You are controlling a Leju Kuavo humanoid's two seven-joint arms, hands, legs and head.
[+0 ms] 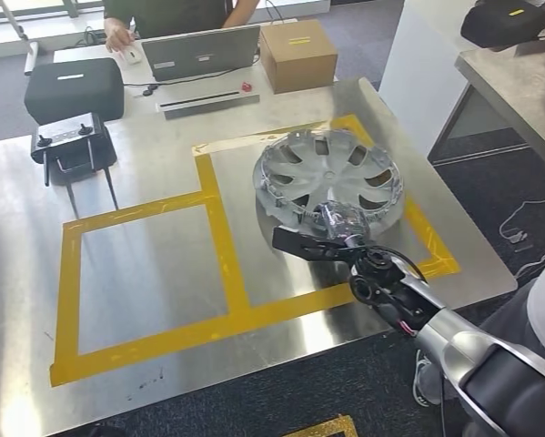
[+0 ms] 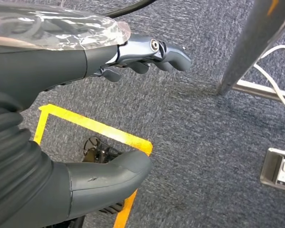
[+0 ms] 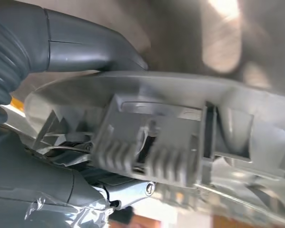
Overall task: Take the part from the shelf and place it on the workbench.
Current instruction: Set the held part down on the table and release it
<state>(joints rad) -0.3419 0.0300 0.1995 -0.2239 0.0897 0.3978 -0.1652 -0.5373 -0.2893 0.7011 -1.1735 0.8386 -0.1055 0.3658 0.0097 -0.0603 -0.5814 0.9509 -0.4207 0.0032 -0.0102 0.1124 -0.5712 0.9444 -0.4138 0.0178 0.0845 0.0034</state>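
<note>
— Where's the hubcap (image 1: 329, 175)?
— In the air above the steel tabletop (image 1: 153, 264), toward its right edge, over the right-hand yellow tape (image 1: 223, 238) box.
— And the right hand (image 1: 324, 238)?
— Gripping the hubcap's near rim, thumb (image 3: 94, 40) on one face.
— The left hand (image 2: 97, 61)?
— Hanging over carpet (image 2: 191, 142), fingers apart, holding nothing.

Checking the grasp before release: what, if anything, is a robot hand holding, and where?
The right robot hand holds the silver wheel cover by its near rim, thumb on one face and fingers on the other. The left robot hand holds nothing.
</note>
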